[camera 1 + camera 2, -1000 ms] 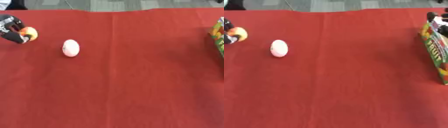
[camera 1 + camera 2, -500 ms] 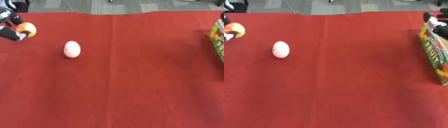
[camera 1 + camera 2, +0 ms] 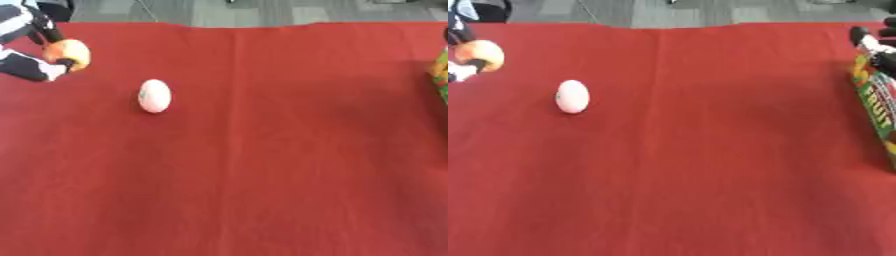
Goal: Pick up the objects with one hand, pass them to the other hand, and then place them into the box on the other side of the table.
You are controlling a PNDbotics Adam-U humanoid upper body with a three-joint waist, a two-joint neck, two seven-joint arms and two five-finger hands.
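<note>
Orange fruit (image 3: pixel 68 52) sits clamped in the left hand's (image 3: pixel 26 67) fingers well to the left of the white egg (image 3: pixel 154 96), handover and box (image 3: pixel 877 100) drop undone.

Black-and-white banded left hand (image 3: pixel 26 45)

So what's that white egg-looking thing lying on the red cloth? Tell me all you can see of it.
The white egg-shaped thing is smooth and pale, faintly pinkish, with a small dark mark on its left side. It lies by itself on the red cloth, long axis pointing away from the robot, in the table's left part. Nothing touches it; the left hand, holding an orange object, is apart, up-left.
</note>
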